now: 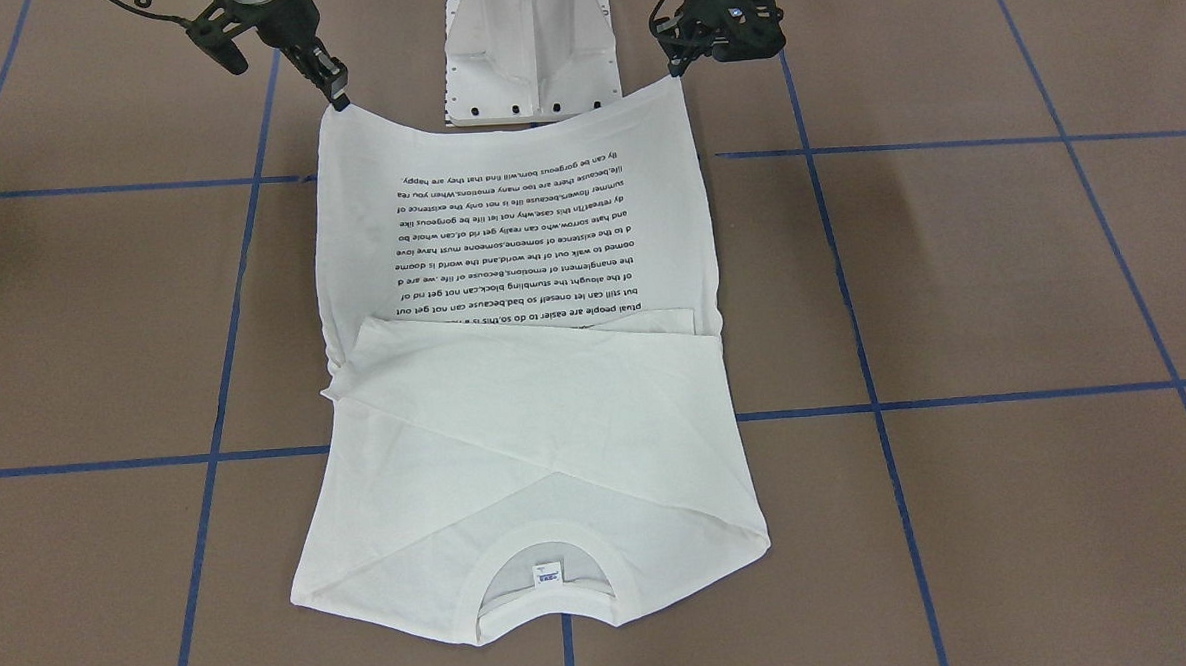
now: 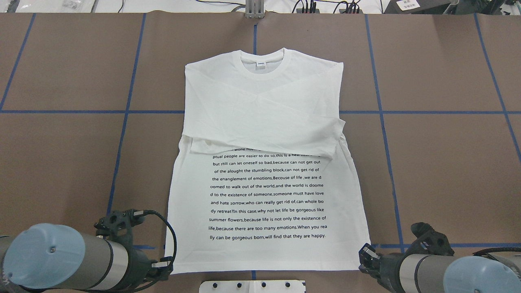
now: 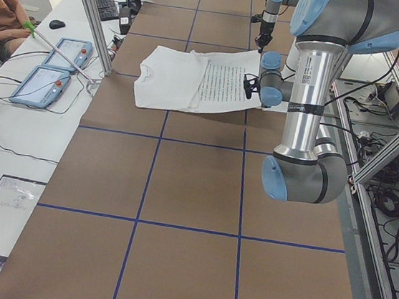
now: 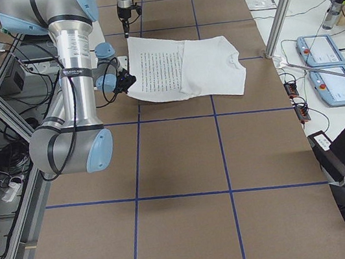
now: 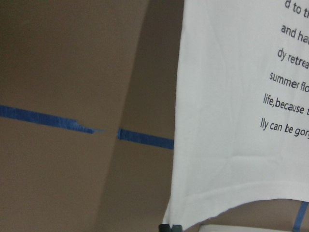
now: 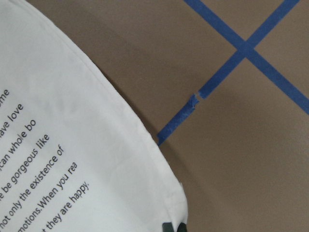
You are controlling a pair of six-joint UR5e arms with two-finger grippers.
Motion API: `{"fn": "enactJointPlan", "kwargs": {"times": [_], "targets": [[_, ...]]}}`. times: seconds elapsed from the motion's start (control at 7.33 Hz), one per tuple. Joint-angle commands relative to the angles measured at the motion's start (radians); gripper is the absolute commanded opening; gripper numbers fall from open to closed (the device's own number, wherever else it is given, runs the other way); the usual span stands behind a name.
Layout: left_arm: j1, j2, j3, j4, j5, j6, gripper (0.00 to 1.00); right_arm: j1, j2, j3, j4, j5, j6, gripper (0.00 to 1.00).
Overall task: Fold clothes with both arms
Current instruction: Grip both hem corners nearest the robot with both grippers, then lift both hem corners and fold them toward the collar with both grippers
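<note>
White on brown table paper: lay spread mid-frame in the overhead view as a long-sleeved T-shirt, collar toward the top edge, sleeves crossed over the chest, black text lines below them. Was pinched at both hem corners near the bottom edge: lower left by the left gripper, lower right by the right gripper, jaws of each clamped on the cloth.
</note>
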Motion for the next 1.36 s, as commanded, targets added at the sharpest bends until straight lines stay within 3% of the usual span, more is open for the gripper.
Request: {"fn": "enactJointPlan", "kwargs": {"times": [0.0, 0.27, 0.41, 0.55, 0.95, 1.23], "targets": [[-0.004, 0.000, -0.051, -0.001, 0.000, -0.020, 0.00, 0.013, -0.008, 0.065, -0.002, -0.006, 0.006, 0.00], [-0.146, -0.039, -0.045, 0.001, 0.000, 0.049, 0.00, 0.179, 0.007, 0.062, -0.044, -0.002, -0.017, 0.00], [-0.252, -0.092, -0.017, 0.002, -0.003, 0.192, 0.00, 0.255, 0.042, 0.044, -0.066, 0.006, -0.084, 0.00], [-0.339, -0.190, 0.074, 0.001, -0.003, 0.236, 0.00, 0.348, 0.114, 0.007, -0.101, 0.049, -0.224, 0.00], [-0.492, -0.347, 0.297, -0.015, -0.006, 0.350, 0.00, 0.638, 0.356, -0.245, -0.159, 0.243, -0.434, 0.00], [-0.570, -0.356, 0.416, -0.100, -0.006, 0.416, 0.00, 0.712, 0.487, -0.388, -0.207, 0.262, -0.553, 0.00]]}}
